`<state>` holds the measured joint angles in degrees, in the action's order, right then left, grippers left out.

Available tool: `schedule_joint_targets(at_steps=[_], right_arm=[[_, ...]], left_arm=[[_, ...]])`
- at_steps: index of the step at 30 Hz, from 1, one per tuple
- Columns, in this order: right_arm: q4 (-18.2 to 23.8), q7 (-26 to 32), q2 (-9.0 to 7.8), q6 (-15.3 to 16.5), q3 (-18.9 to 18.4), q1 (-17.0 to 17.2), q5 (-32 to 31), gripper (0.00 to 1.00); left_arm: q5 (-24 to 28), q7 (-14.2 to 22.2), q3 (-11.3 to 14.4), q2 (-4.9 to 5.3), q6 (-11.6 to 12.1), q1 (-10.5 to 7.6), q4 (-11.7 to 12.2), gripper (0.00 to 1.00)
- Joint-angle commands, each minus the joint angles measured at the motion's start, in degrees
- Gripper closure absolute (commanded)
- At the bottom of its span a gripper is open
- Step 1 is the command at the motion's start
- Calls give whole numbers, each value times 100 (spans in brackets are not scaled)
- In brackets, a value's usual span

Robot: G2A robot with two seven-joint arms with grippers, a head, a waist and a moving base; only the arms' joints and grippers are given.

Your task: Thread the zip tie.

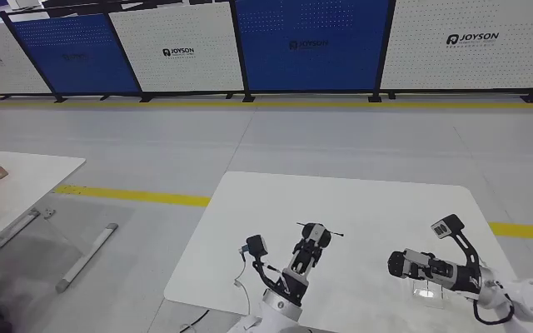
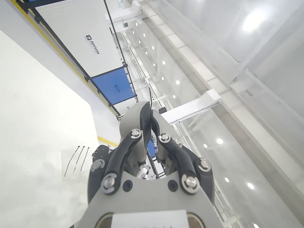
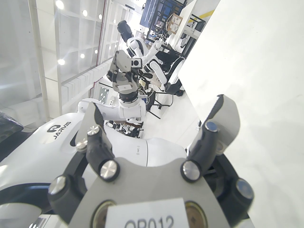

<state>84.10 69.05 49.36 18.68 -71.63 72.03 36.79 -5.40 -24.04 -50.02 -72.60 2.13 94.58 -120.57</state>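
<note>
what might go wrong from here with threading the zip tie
1. The left end effector pinches the thin zip tie only at its fingertips, so it may twist or slip.
2. The right end effector is open and apart from the tie; a misaligned grab could bend it.
3. The spare zip ties lie on the table and could get swept aside.

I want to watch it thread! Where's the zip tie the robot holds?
The zip tie is pinched in the left gripper, raised above the table's near edge, near the top view's middle.
</note>
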Motion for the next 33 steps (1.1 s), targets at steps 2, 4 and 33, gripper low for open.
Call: schedule_joint_targets(at_steps=[2, 4, 33], right_arm=[[0, 0, 0, 0, 0, 0, 0, 0], [0, 0, 0, 0, 0, 0, 0, 0], [0, 0, 0, 0, 0, 0, 0, 0]], left_arm=[[-6, 1, -1, 0, -4, 6, 0, 100], [-6, 1, -1, 0, -4, 6, 0, 100], [-685, 939, -155, -35, -821, -578, 1665, 100]])
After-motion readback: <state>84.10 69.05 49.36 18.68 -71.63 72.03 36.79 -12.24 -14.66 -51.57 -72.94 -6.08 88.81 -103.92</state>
